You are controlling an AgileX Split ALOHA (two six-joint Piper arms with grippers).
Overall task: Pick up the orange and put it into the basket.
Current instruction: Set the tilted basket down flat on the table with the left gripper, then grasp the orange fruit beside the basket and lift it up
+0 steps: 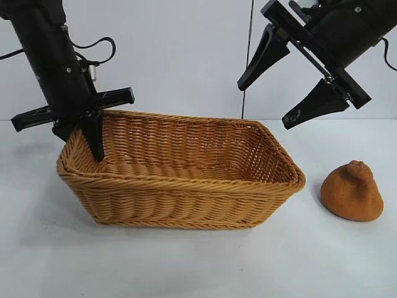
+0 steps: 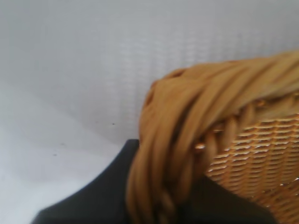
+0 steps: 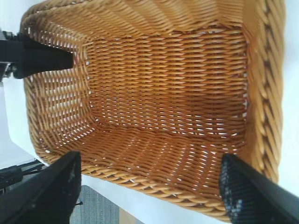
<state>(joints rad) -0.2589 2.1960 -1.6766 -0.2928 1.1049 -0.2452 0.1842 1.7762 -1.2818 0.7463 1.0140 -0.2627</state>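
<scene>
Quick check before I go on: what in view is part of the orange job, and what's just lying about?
Part of the job:
- orange, on the table right of the basket
- basket, nothing in it
- left gripper, clamped on the basket's rim
- right gripper, open, above the basket's right end

Lying about:
- nothing but the table

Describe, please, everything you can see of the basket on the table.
The basket is a large rectangular wicker one, honey-tan, with flaring woven sides and a thick braided rim. It stands upright on the white table, and nothing lies inside it. The left end effector is closed on the rim at its left end, one finger inside and one outside. The orange sits apart, off its right end.
</scene>
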